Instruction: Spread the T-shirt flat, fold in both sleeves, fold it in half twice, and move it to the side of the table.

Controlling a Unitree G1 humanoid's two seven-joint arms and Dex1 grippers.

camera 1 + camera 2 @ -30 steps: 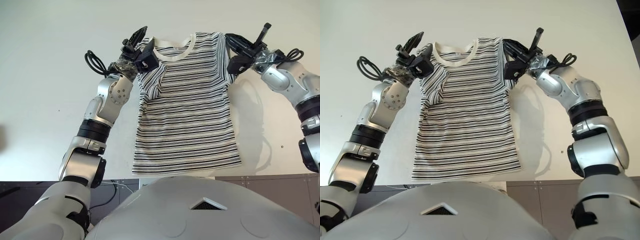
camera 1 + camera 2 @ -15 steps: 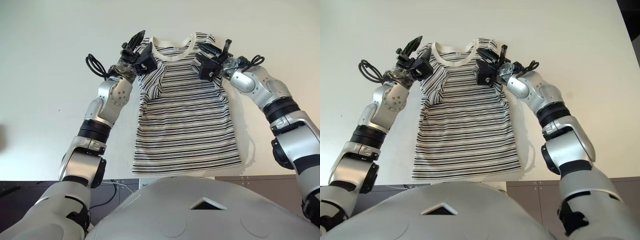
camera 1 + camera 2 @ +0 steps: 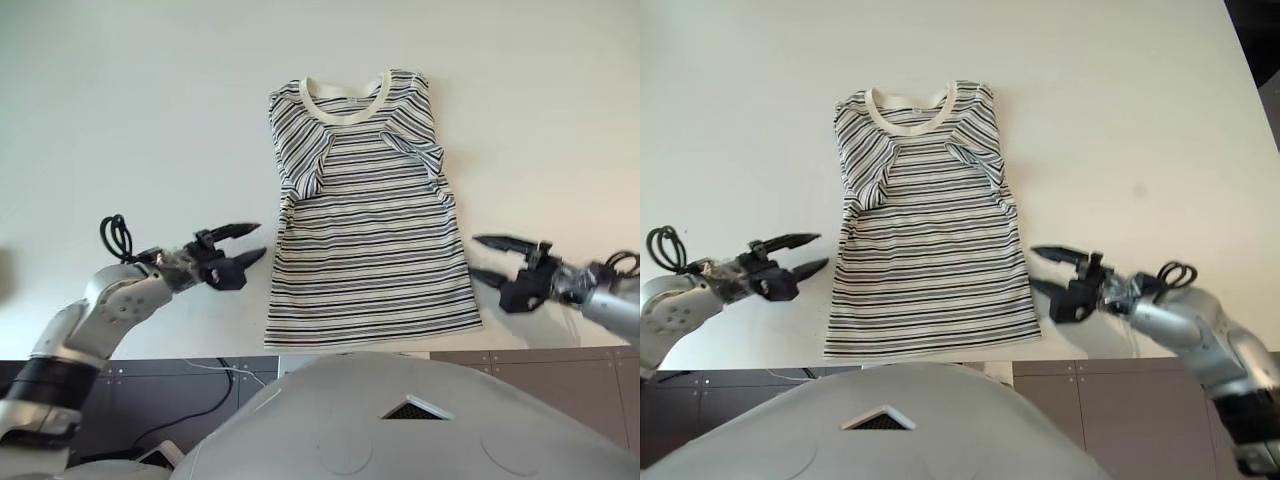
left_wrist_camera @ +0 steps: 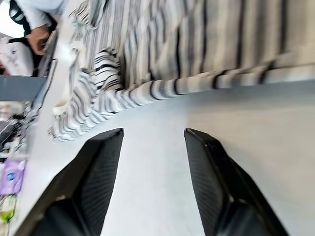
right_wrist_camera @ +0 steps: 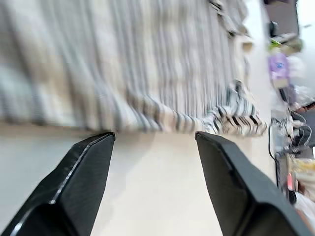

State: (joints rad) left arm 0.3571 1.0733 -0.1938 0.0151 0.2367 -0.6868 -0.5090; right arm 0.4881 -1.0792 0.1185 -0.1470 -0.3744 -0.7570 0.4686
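The striped T-shirt lies flat on the white table, collar at the far side, with both sleeves folded in over the chest. My left gripper hovers open just left of the shirt's lower left edge, its fingers pointing at the hem side. My right gripper stands open just right of the lower right edge, fingers apart with bare table between them. Neither gripper touches the cloth. The shirt's side edge runs across the left wrist view; another stretch of the shirt's edge crosses the right wrist view.
The table's front edge runs just below the shirt's hem. Bare table surface stretches on both sides of the shirt and beyond the collar. A cluttered room edge lies far off past the table.
Both arms pulled back from the shoulders to the table's near side; the grippers now sit beside the shirt's lower corners. The right sleeve, which the right gripper carried inward, now lies folded over the chest.
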